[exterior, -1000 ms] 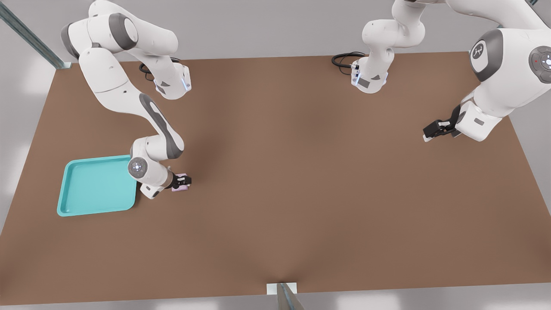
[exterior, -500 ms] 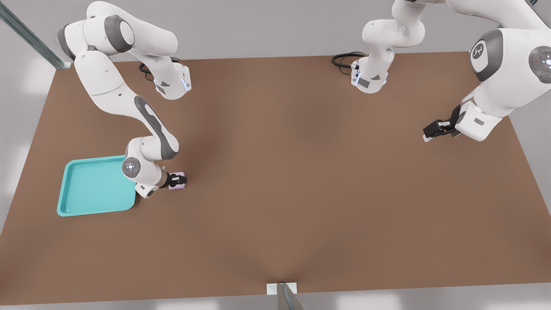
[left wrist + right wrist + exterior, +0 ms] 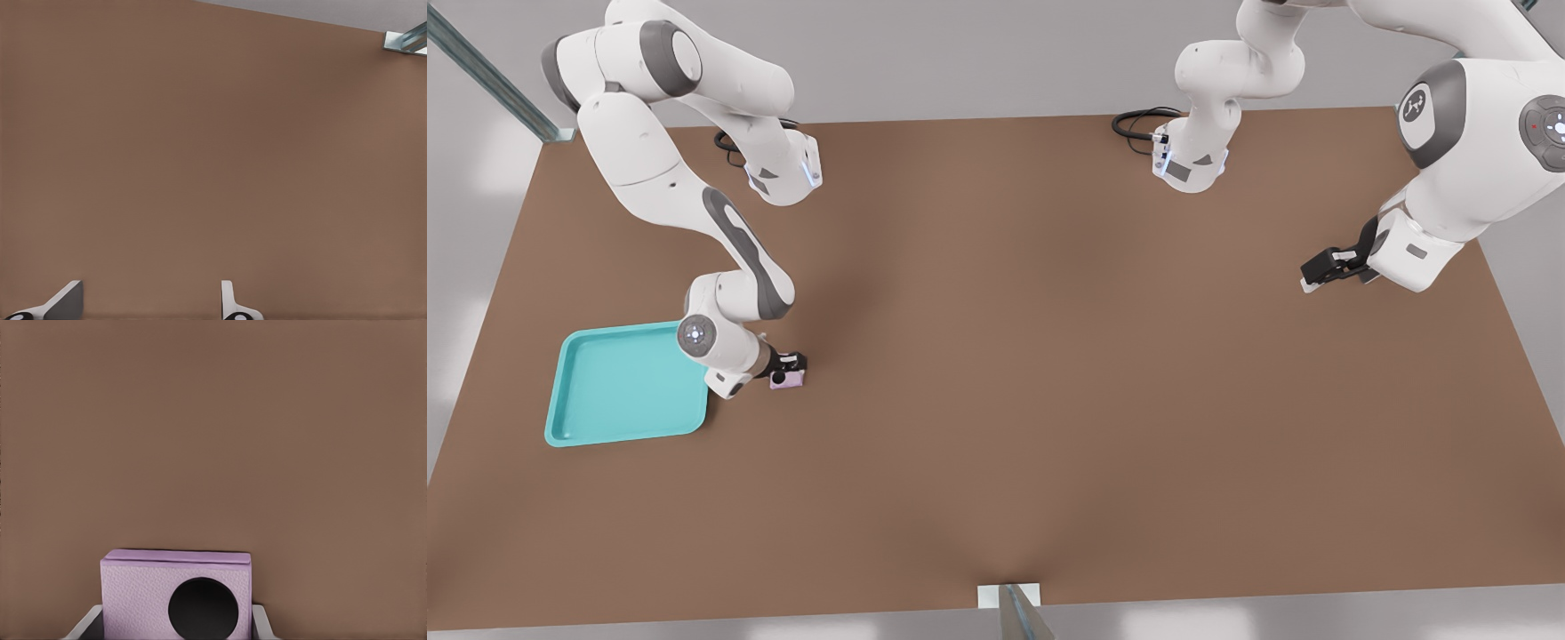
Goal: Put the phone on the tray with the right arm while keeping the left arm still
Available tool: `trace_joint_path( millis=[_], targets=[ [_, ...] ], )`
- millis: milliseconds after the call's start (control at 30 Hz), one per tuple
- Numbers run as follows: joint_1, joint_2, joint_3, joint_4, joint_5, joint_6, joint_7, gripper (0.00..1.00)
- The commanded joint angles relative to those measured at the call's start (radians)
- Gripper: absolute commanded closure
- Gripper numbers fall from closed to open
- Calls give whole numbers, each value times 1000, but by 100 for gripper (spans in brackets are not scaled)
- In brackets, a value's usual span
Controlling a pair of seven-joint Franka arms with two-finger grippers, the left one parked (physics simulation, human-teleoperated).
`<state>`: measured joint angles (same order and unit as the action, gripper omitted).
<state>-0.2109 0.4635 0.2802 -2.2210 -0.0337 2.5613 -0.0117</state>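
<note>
Setting: simulated robot lab bench. Evidence: plain brown table (image 3: 1049, 400) carrying two white arms bolted at its far edge, black cables (image 3: 1138, 120), bare grey floor, metal frame struts (image 3: 489, 80); flat rendered surfaces.

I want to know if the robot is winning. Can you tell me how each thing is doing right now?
phone: held between the fingers, beside the tray, not in it yet.
tray: flat on the table, nothing in it.
gripper: shut on the phone, just off the tray's edge on the front view's right.
table: brown, holds the tray.
</note>
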Motion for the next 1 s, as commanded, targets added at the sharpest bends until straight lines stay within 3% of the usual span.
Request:
trace_joint_path(
  millis=[0,267,533,567,600,700,733,767,800,833,900,933,967],
  targets=[
    [-1,-3,2,0,-3,-4,-10,26],
    [-142,-131,2,52,-3,-78,-94,26],
    [-424,-48,-1,87,-3,-62,-479,26],
    [-435,-20,-1,107,-3,-64,-490,12],
    [-435,-19,-1,107,-3,-64,-490,6],
    [-430,-26,2,142,-3,-76,-487,3],
    [-432,-55,37,162,-3,-79,-481,2],
    [-423,-95,59,269,-3,-229,-475,2],
    [-384,-89,93,546,-5,-561,-387,2],
    [-286,-91,93,679,-84,-674,-271,0],
    [-162,-121,123,778,-97,-811,-82,0],
    [-56,-264,50,721,-92,-811,-44,0],
    [100,-351,-102,692,-86,-846,19,0]
  ],
)
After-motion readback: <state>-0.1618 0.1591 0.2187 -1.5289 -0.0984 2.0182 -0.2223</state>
